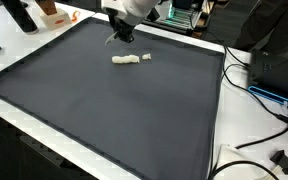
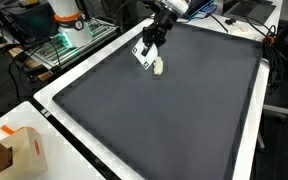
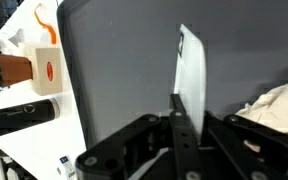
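The hand point(image 2: 147, 47) is gripping a thin white card point(image 3: 191, 75) upright over the far side of the black counter mat point(image 1: 134, 120), with the cream cloth roll point(image 1: 127, 60) lying just beside it, long axis left-right.

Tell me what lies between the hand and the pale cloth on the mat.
Only bare dark mat separates hand from pale cloth, shown in an exterior view.
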{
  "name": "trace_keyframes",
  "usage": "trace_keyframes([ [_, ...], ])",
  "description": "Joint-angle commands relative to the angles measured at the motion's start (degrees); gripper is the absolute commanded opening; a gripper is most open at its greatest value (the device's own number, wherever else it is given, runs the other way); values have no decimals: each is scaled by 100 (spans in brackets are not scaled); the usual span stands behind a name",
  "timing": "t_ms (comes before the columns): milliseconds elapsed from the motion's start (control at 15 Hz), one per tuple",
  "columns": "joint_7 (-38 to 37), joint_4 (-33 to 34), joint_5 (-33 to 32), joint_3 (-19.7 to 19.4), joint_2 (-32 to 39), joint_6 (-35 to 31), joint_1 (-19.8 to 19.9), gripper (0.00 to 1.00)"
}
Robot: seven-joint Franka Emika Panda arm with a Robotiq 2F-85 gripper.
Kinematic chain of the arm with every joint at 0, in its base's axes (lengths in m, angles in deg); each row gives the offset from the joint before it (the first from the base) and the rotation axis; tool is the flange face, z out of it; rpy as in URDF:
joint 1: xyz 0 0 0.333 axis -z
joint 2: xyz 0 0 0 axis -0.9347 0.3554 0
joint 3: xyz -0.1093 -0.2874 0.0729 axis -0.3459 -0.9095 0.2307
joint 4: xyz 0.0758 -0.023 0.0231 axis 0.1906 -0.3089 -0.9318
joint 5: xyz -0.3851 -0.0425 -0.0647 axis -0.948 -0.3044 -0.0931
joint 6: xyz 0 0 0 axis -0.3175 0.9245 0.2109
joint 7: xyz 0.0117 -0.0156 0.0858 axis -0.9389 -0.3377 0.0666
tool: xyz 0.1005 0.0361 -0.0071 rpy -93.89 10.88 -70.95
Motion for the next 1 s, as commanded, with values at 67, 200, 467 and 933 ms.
trace_keyframes([
  [67, 135, 150, -158, -37, 163, 74, -130, 1],
  [200, 217, 176, -148, -28, 191, 48, -154, 1],
  [467, 392, 220, -119, -26, 219, 0, -184, 1],
  [933, 806, 104, 7, -7, 66, -325, -103, 1],
])
